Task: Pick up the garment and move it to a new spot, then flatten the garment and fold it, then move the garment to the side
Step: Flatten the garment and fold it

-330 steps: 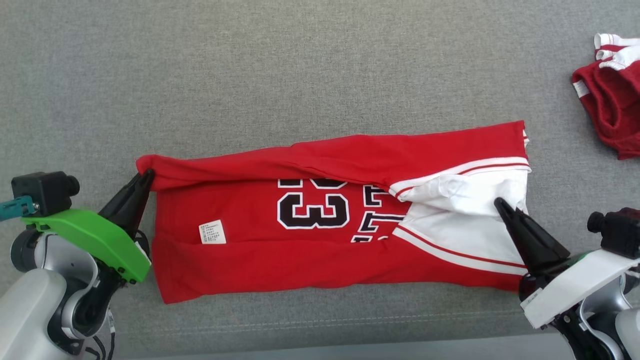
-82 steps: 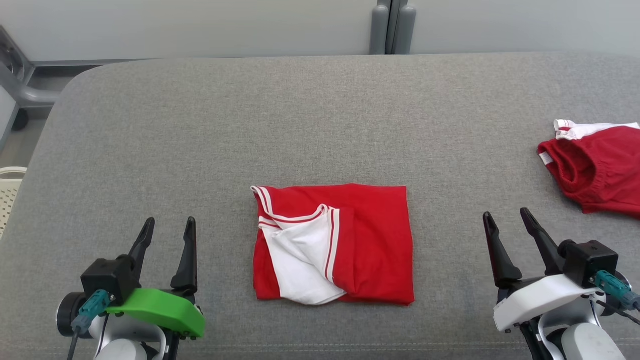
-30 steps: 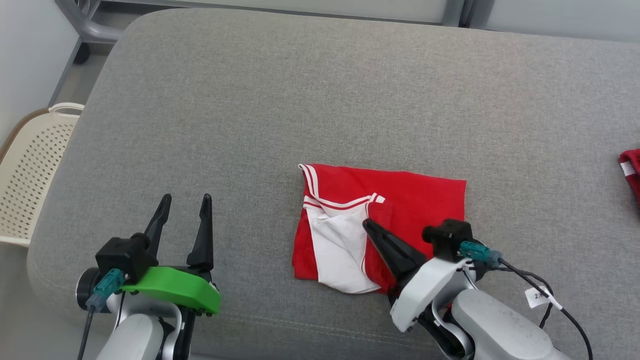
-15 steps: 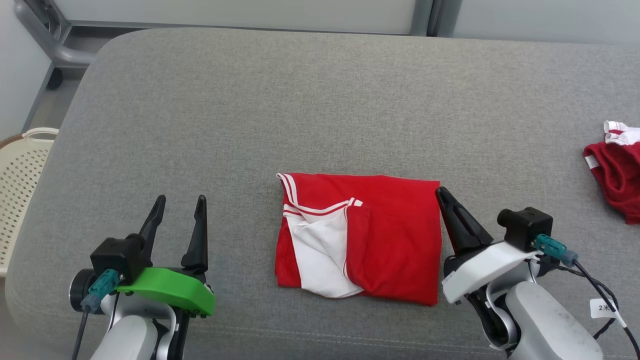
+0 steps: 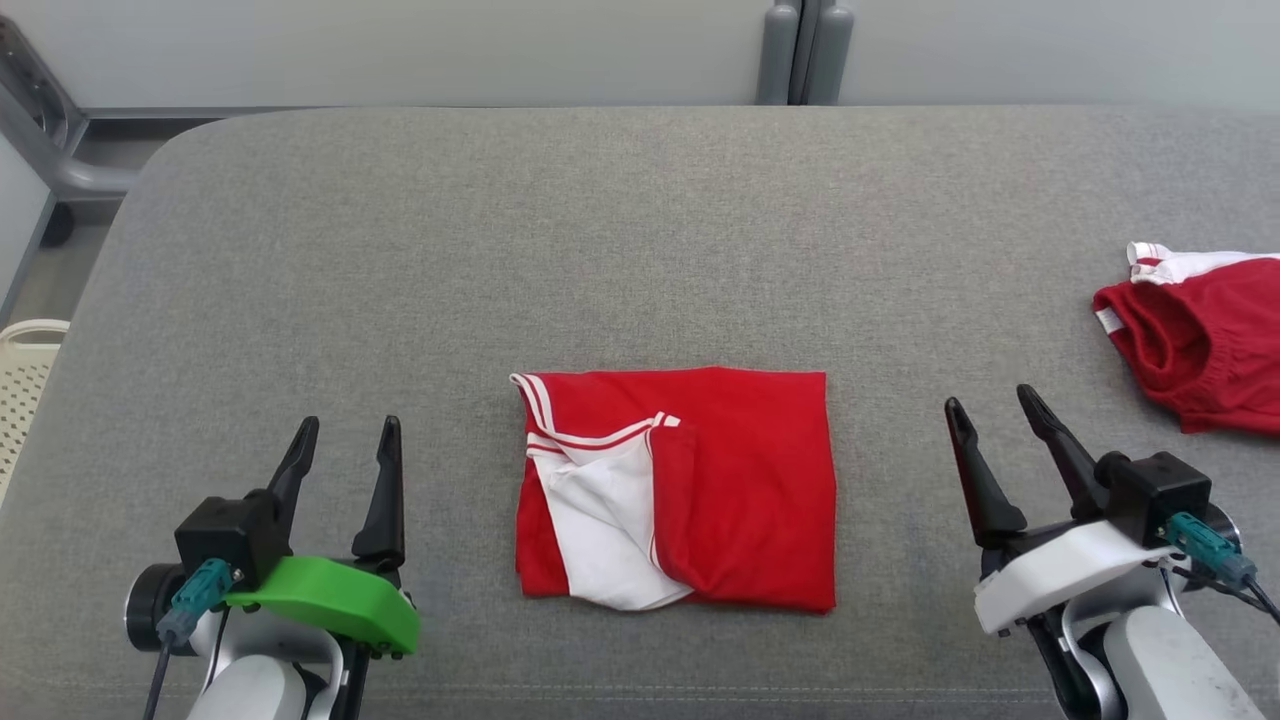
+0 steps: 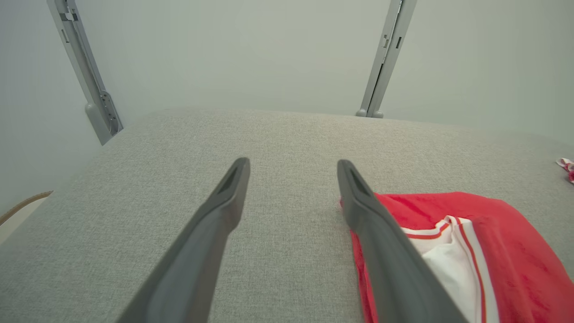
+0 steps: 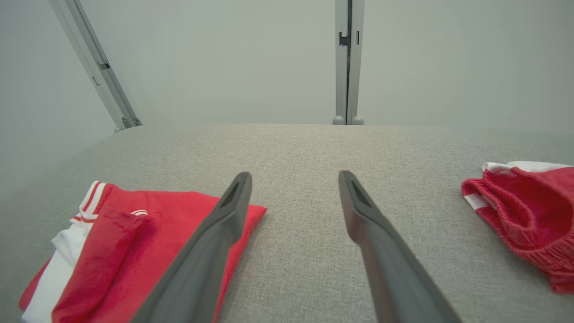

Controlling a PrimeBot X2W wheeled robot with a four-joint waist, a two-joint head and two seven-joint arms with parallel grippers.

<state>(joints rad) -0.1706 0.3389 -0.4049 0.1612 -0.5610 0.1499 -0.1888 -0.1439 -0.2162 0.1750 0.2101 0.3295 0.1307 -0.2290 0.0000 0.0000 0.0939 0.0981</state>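
Grey surface point(image 5: 640, 220), pale wall point(image 5: 400, 50) behind; folded garment point(image 5: 740, 480) centre; left end effector point(image 5: 348, 424), right end effector point(image 5: 988, 398) spread wide.

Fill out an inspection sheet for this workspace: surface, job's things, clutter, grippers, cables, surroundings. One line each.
Surface: grey fabric cushion, no stains or tears visible.
Job's things: folded garment, red with a white panel on its left part, lying flat in a rough rectangle at the centre front.
Clutter: crumpled red garment at the right edge, well apart from the folded one.
Grippers: left gripper open and empty, to the left of the folded garment; right gripper open and empty, to its right; neither touches cloth.
Cables: left camera cable and right camera cable, both with teal plugs, clear of the cloth.
Surroundings: pale wall, grey post, perforated basket at the left edge.
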